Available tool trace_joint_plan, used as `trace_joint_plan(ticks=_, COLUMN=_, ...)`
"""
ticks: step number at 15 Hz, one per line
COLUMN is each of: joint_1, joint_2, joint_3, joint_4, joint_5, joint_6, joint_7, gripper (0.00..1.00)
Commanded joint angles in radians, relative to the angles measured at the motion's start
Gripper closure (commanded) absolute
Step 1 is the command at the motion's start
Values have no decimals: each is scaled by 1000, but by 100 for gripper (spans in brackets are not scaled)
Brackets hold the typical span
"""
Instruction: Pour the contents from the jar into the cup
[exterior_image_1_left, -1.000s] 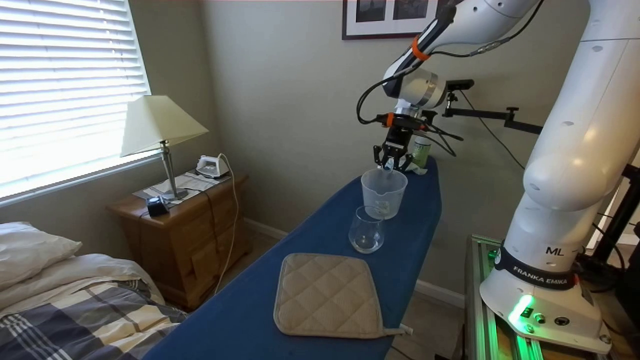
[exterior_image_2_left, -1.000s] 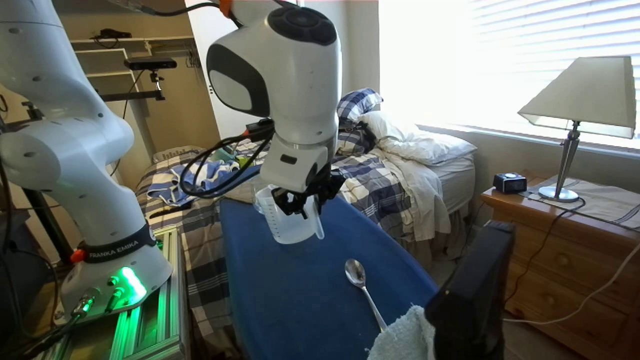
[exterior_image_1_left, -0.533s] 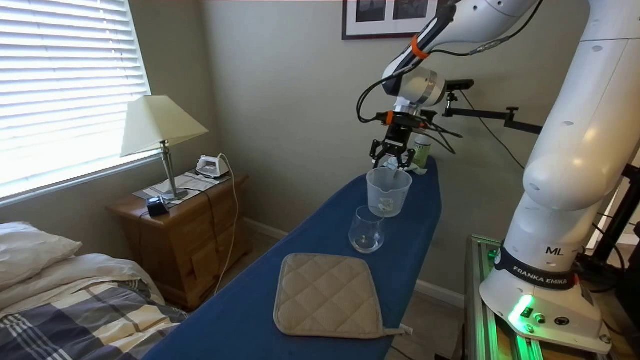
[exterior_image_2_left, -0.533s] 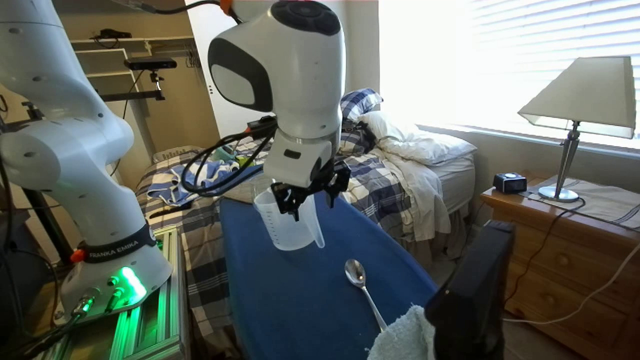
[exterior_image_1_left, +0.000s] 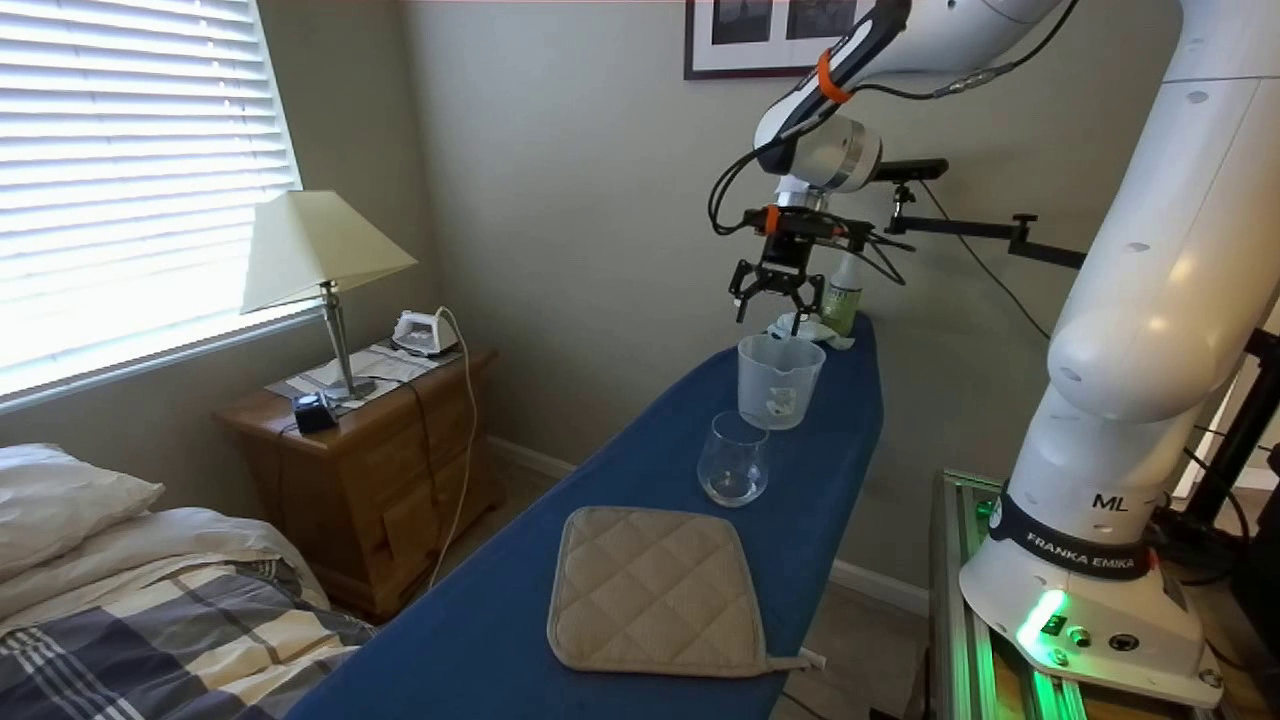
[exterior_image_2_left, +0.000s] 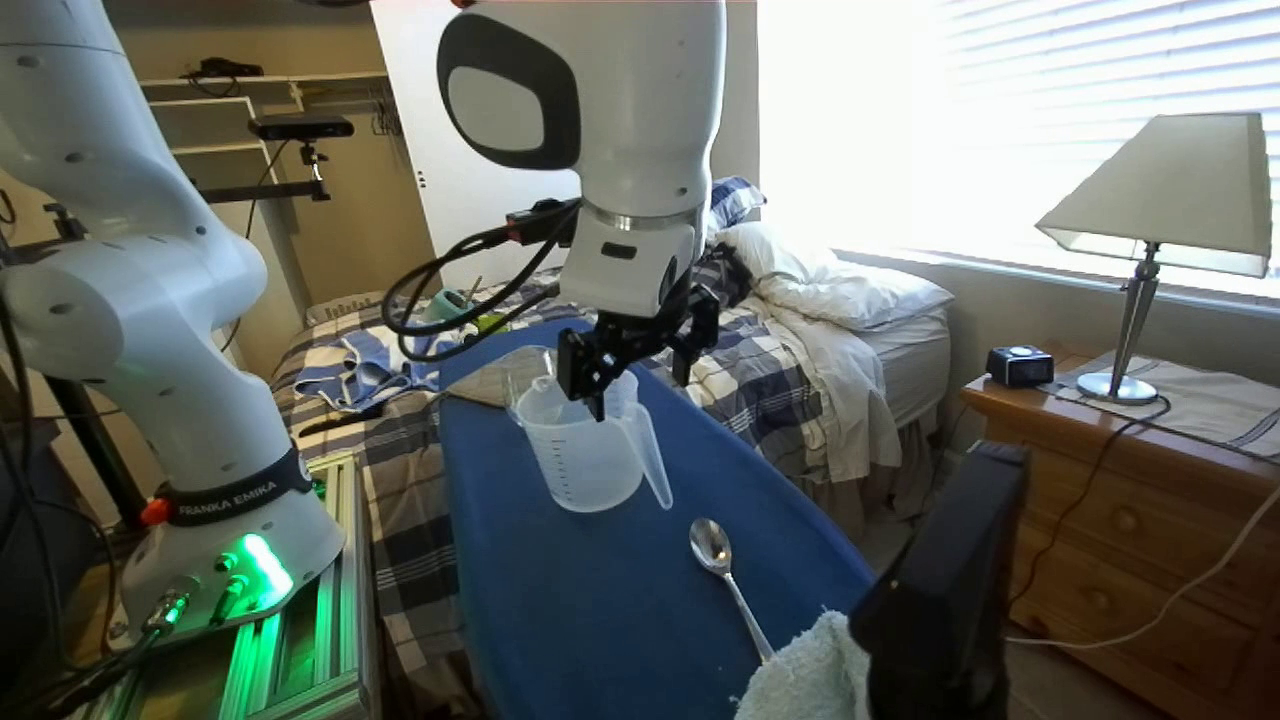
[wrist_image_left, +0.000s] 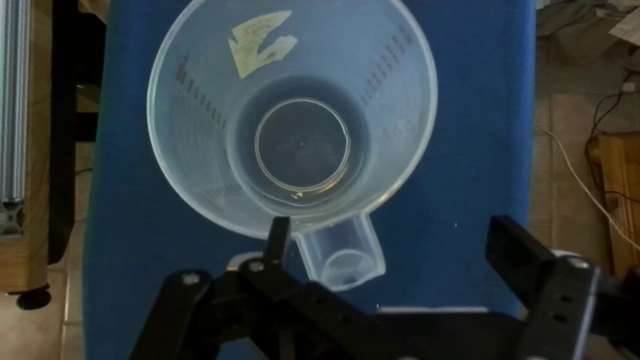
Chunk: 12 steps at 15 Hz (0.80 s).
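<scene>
Claw (exterior_image_1_left: 768, 324) hangs wide and unladen above the jar (exterior_image_1_left: 778, 387), upright on the board (exterior_image_1_left: 640, 480) near the cup (exterior_image_1_left: 733, 472), which shows no clear fill, but the jar is all but empty and let go, so pouring is probably done.

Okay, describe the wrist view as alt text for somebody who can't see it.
A translucent measuring jug bearing a torn label, seen from above, stands on a blue ironing board, its handle toward the picture's bottom. The robot's open jaws flank the handle without gripping it.
</scene>
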Motion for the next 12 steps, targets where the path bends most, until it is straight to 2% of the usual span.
trace_joint_plan(ticks=1, joint_1=3, joint_2=-1, joint_3=5, joint_4=25, joint_5=-44, joint_6=-46, joint_7=20, gripper=0)
trace_joint_plan(ticks=5, joint_1=25, joint_2=-34, joint_3=34, joint_4=67, joint_5=-153, joint_6=-97, joint_7=24, gripper=0)
trace_joint_plan(ticks=9, joint_1=69, joint_2=-112, joint_3=99, joint_4=102, joint_5=-333, joint_6=-174, joint_7=15, gripper=0)
trace_joint_plan(ticks=12, joint_1=101, joint_2=-182, joint_3=155, joint_4=96, joint_5=-419, joint_6=-200, joint_7=-21, gripper=0)
